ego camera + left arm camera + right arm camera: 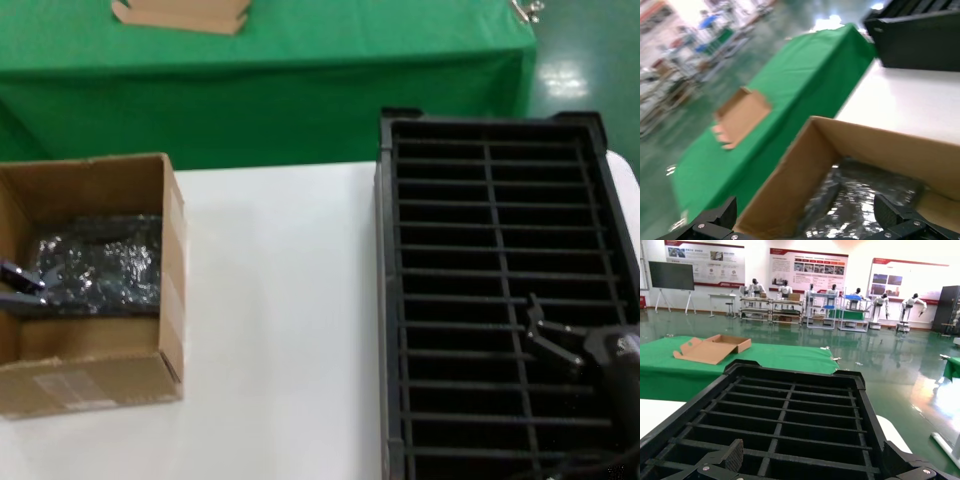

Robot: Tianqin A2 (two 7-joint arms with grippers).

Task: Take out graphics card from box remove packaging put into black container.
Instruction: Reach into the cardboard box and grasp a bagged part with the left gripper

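Left gripper (20,285) is seen inside the box (165,270), fingers apart over the packaging (100,270); card orientation cannot be told. Right gripper (548,335), fingers apart, is held over the black container (385,300). All views show the flat cardboard tray (710,349).

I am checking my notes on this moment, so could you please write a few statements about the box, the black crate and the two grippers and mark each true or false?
1. The cardboard box stands on the white table, apart from the black crate. True.
2. The crate's slots already hold several cards. False: every slot in view is empty.
3. The left gripper is open over the box, above shiny plastic wrapping. True.
4. The right gripper grips a card. False: it is open over the crate and holds nothing.
5. A flat cardboard tray lies on the green table. True.
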